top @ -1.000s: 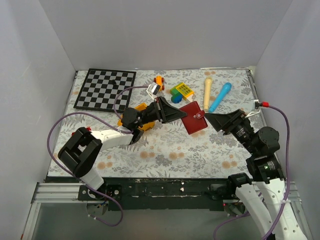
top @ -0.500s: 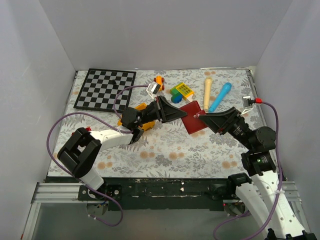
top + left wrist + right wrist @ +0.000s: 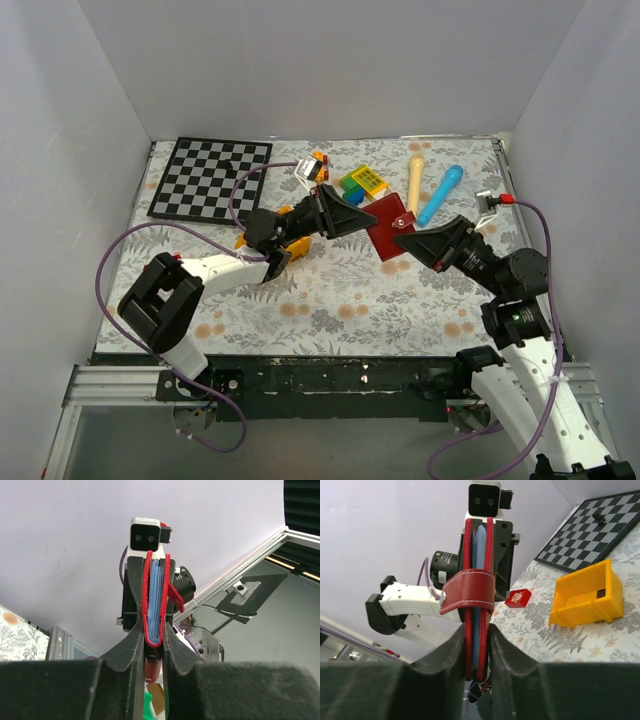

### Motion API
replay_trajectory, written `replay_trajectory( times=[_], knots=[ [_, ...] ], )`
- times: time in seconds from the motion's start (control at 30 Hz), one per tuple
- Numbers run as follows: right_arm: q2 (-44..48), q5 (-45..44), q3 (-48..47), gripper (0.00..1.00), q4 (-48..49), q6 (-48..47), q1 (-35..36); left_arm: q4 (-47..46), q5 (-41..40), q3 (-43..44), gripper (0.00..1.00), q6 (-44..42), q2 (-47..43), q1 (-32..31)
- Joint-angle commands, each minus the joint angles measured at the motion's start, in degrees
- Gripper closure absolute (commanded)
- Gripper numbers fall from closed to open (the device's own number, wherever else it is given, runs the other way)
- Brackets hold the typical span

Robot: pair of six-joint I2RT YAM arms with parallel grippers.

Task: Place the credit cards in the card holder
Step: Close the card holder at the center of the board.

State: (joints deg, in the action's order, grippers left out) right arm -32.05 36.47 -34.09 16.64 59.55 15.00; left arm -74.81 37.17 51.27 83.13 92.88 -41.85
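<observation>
The maroon card holder [image 3: 386,228] hangs folded above the middle of the table, pinched from both sides. My left gripper [image 3: 362,224] is shut on its left edge; in the left wrist view the red-stitched edge and pale blue pockets [image 3: 155,600] rise from between the fingers of that gripper [image 3: 154,641]. My right gripper [image 3: 401,240] is shut on the opposite edge. In the right wrist view the card holder [image 3: 480,550] stands on edge with its snap tab [image 3: 468,590] wrapped across, gripped by that gripper [image 3: 479,642]. The credit cards are not in view.
A chessboard [image 3: 212,176] lies at the back left. A yellow bin [image 3: 585,597] sits under my left arm, with a small red block [image 3: 518,598] near it. Toy blocks [image 3: 366,181], a cream peg [image 3: 414,186] and a blue cylinder [image 3: 440,193] lie at the back.
My right gripper has moved left up to the card holder and shut on its right edge. The left gripper has kept its grip and shifted the holder slightly up and back.
</observation>
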Motion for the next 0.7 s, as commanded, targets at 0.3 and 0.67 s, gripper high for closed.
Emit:
replay_trajectory(
  times=[0.3, 0.67],
  knots=[
    [-1.60, 1.84, -4.32, 0.99, -3.20, -0.23, -0.15, -8.70, 3.52, 1.11, 0.37, -4.99, -1.91, -0.25],
    [-3.28, 4.13, -3.36, 0.99, 1.02, 3.47, -0.15, -6.49, 4.41, 2.26, 0.60, -6.05, -1.04, -0.87]
  ],
)
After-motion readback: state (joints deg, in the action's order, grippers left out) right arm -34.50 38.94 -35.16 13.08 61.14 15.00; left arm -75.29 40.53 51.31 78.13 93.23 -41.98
